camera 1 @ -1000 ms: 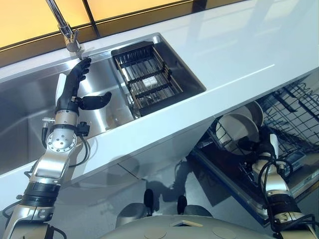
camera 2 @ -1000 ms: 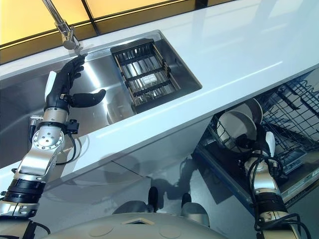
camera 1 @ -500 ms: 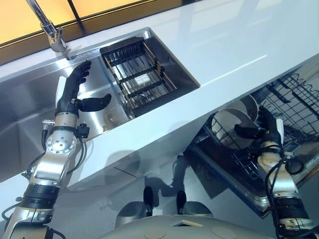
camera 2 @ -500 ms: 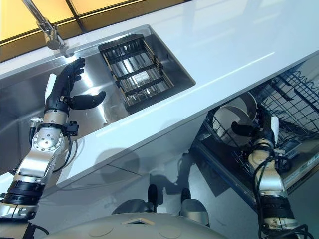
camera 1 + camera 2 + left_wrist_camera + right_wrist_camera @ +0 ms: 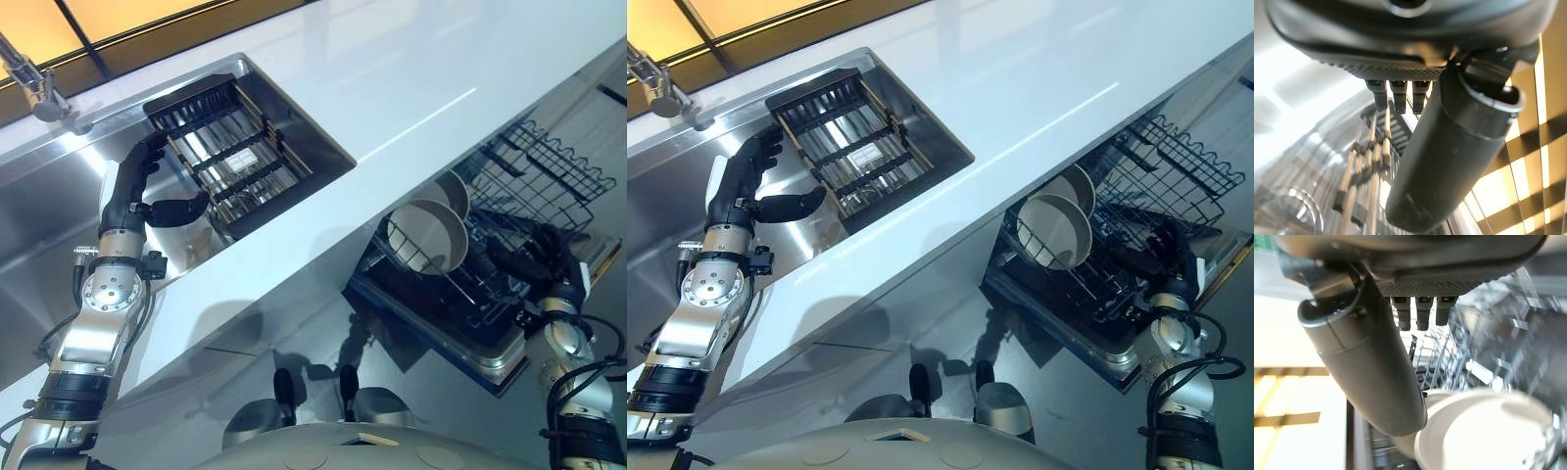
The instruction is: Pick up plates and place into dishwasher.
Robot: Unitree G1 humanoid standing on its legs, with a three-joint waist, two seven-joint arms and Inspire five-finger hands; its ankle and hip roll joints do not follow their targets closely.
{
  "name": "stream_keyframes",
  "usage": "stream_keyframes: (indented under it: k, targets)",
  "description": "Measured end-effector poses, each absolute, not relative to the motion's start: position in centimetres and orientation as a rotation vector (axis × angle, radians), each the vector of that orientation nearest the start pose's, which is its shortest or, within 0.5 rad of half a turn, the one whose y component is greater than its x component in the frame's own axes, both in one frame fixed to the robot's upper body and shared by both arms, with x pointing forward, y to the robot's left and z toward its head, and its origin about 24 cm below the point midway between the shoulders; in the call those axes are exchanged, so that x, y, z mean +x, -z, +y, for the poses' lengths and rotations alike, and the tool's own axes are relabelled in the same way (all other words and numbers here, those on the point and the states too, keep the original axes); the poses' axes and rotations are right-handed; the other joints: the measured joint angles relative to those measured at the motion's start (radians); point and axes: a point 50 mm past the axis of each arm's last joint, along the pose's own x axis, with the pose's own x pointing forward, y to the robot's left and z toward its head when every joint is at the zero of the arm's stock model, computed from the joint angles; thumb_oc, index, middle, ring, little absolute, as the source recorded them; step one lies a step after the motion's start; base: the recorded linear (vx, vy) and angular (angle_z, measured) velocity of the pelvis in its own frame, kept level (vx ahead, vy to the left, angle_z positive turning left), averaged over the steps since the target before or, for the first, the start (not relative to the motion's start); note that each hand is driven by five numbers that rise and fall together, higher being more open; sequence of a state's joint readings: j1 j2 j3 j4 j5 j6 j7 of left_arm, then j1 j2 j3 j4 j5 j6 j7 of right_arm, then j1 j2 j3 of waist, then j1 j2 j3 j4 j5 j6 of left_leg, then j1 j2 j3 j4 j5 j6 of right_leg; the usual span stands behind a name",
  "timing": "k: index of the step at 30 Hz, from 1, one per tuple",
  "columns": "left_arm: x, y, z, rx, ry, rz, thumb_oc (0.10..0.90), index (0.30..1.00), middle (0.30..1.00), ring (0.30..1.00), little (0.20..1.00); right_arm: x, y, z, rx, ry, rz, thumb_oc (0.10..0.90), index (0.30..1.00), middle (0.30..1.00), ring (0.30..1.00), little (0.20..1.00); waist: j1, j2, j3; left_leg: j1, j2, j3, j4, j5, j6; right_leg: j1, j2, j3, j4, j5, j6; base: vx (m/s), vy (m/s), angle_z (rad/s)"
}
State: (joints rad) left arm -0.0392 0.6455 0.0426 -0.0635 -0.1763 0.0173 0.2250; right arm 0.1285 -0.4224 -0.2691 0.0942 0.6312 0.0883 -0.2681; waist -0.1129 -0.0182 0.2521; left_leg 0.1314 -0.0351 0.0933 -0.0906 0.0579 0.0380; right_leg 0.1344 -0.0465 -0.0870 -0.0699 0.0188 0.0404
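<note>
Presently, we find the two plates point(image 5: 429, 233) standing on edge in the dishwasher rack point(image 5: 534, 171), one just behind the other, their faces turned outward toward the robot and toward its left. They sit at the rack's near-left end, under the edge of the white countertop point(image 5: 411, 69).

The right hand point(image 5: 532, 259) is beside the rack, on the robot's right of the plates and apart from them, with bare wire tines between. Its fingers are straight and its thumb spread; we see nothing held in it. In the right wrist view the front plate's pale rim point(image 5: 1484, 431) lies just past the thumb, so the plates are to that hand's thumb side.

The left hand point(image 5: 137, 191) is up over the sink point(image 5: 59, 206), well apart from the dishwasher, fingers extended toward the dark drainer basket point(image 5: 240, 152), thumb out, empty. We see no plate in the basket or in the sink.

In our judgement both plates in view are already racked, and the right hand is much the nearer to them. Any further plate would have to come from the sink side, where the left hand is placed.
</note>
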Motion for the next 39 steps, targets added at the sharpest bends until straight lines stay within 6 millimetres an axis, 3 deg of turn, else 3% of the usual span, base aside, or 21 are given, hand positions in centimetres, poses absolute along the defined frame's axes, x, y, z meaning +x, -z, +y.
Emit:
stream_keyframes:
  k: [8, 14, 18, 25, 32, 39]
  targets:
    - [25.9, -11.6, 27.2, 0.455, -0.258, -0.152, 0.800, 0.900, 0.900, 0.900, 0.900, 19.9, 0.1, -31.2, 0.412, 0.770, 0.214, 0.800, 0.900, 0.900, 0.900, 0.900, 0.011, 0.005, -0.001, -0.001, -0.001, 0.001, 0.001, 0.000, -0.001, -0.001, -0.001, -0.002, 0.000, 0.000, 0.000, 0.00, 0.000, 0.00]
    - [25.9, -11.6, 27.2, 0.454, -0.273, -0.157, 0.800, 0.900, 0.900, 0.900, 0.900, 18.5, 3.4, -31.2, 0.418, 0.863, 0.351, 0.800, 0.900, 0.900, 0.900, 0.900, 0.028, 0.023, -0.007, -0.002, -0.001, -0.013, 0.002, 0.001, 0.000, 0.004, -0.001, -0.011, -0.001, 0.000, 0.000, 0.00, -0.005, 0.04]
    - [26.1, -11.9, 27.1, 0.453, -0.274, -0.169, 0.800, 0.900, 0.900, 0.900, 0.900, 19.1, 3.8, -31.7, 0.431, 0.940, 0.345, 0.800, 0.900, 0.900, 0.900, 0.900, 0.036, 0.028, -0.011, 0.004, -0.003, -0.029, 0.001, 0.000, -0.003, 0.022, -0.006, -0.029, -0.014, 0.000, 0.000, 0.02, -0.004, 0.13]
    - [26.1, -11.9, 27.1, 0.451, -0.285, -0.169, 0.800, 0.900, 0.900, 0.900, 0.900, 18.6, 4.0, -32.2, 0.431, 1.112, 0.318, 0.800, 0.900, 0.900, 0.900, 0.900, 0.067, 0.057, -0.029, 0.002, -0.007, -0.054, 0.002, 0.005, 0.000, 0.031, -0.008, -0.043, -0.016, 0.000, -0.001, 0.01, 0.027, 0.10]
    - [26.1, -11.9, 27.2, 0.434, -0.285, -0.164, 0.800, 0.900, 0.900, 0.900, 0.900, 18.4, 4.4, -32.2, 0.471, 1.192, 0.284, 0.800, 0.900, 0.900, 0.900, 0.900, 0.073, 0.061, -0.032, -0.002, -0.017, -0.069, 0.001, 0.010, 0.004, 0.033, -0.013, -0.059, -0.016, -0.002, 0.001, 0.01, 0.020, 0.07]
    - [26.0, -11.7, 27.2, 0.434, -0.286, -0.154, 0.800, 0.900, 0.900, 0.900, 0.900, 17.4, 5.0, -32.7, 0.768, 1.175, 0.174, 0.800, 0.900, 0.900, 0.900, 0.900, 0.083, 0.058, -0.034, -0.002, -0.017, -0.076, 0.001, 0.015, 0.005, 0.037, -0.012, -0.062, -0.016, -0.001, 0.001, 0.00, 0.001, 0.00]
